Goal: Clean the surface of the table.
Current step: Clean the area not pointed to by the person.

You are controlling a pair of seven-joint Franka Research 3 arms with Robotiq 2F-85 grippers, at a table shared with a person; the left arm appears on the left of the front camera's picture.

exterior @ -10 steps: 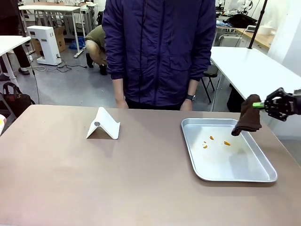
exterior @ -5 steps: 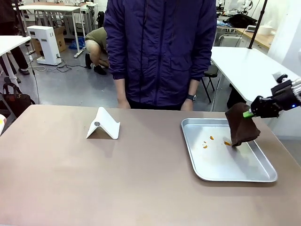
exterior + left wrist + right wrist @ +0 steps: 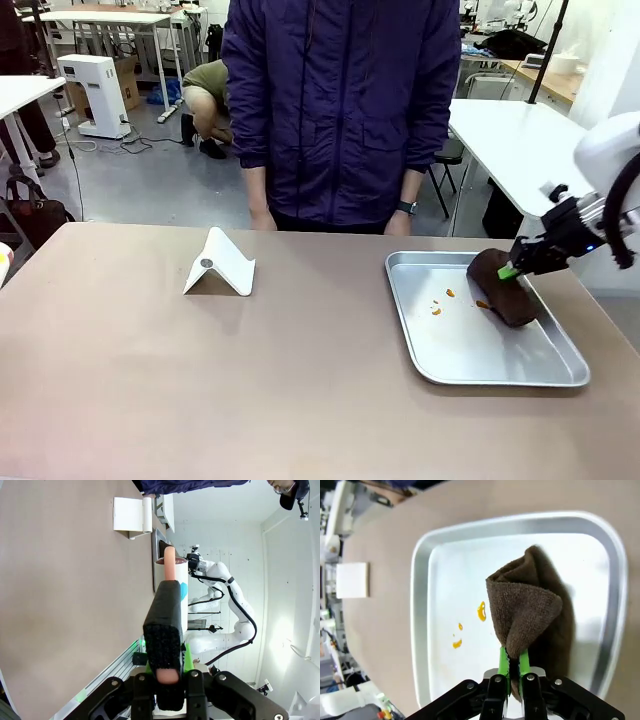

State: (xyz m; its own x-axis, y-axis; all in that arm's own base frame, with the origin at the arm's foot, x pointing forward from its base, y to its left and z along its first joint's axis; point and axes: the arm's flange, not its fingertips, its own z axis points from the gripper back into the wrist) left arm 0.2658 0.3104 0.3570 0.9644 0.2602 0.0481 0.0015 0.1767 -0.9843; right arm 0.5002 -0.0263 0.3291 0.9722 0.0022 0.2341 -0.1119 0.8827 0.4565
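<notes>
right fingers (image 3: 504, 662) pinching cloth (image 3: 527, 610), tray (image 3: 300, 380) beneath

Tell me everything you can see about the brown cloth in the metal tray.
The brown cloth is a dark, nubby terry-like rag, bunched into a folded wad. The right gripper pinches its upper fold between green pads, jaws shut on it. Its lower part rests on the floor of the silver tray, toward the tray's far right corner in the front view. A few small orange smears lie right beside it; whether it touches the nearest one is unclear.
</notes>
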